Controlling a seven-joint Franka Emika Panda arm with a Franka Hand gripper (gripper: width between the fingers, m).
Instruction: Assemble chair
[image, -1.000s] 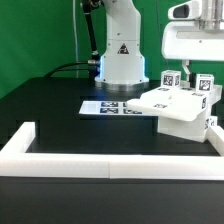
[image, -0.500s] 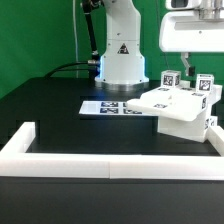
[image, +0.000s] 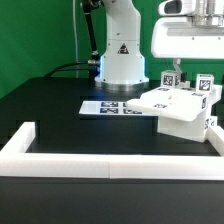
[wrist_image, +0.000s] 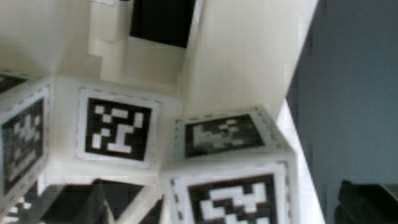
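i see the chair standing on the black table at the exterior view's right, close against the white barrier wall that runs along the near edge and turns up at that side. the chair reads as one joined white block: a flat panel on top, a blocky body below, and two upright posts behind it, each carrying a black-and-white square tag. the marker board lies flat on the table just beside the chair, toward the exterior view's left, in front of the robot base.

the arm's white wrist housing hangs directly above the chair's posts, apart from them. one grey finger of the gripper hangs between the posts in the exterior view, but i cannot make the fingers out in the wrist view, so i cannot tell how wide the jaws stand or whether anything is held.

the wrist view is filled at close range by white chair surfaces and several tags, partly blurred, with dark table beyond them.
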